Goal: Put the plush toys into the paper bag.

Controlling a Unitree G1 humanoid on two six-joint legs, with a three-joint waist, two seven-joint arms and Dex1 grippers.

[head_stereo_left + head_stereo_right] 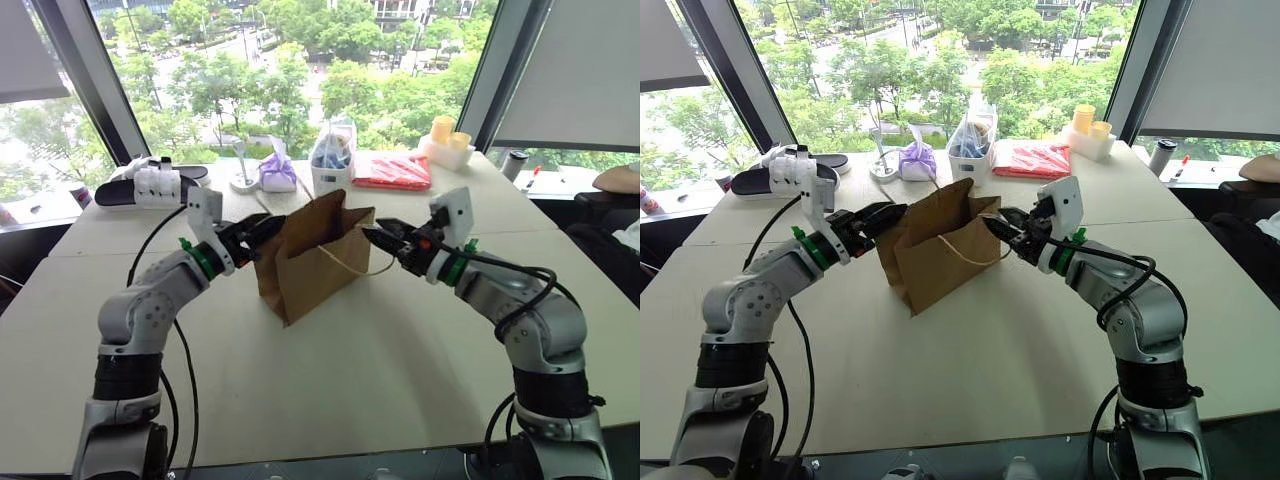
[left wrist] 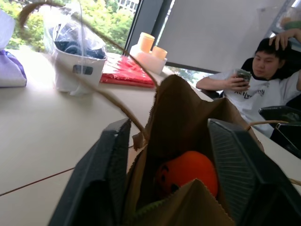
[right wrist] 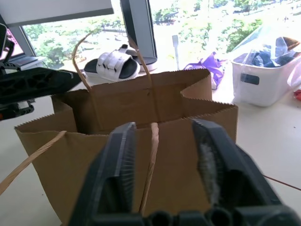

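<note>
The brown paper bag stands upright with its mouth open in the middle of the table. An orange plush toy with dark face marks lies inside it, seen in the left wrist view. My left gripper is open at the bag's left top edge, and the paper rim sits loosely between its fingers. At the bag's right side my right gripper is open too. A beige cord handle hangs in the gap between its fingers, unpinched.
Along the far edge by the window lie a black-and-white sandal, a purple pouch, a white tub under clear plastic, a red packet and yellow cups. A person sits beyond the table's right end.
</note>
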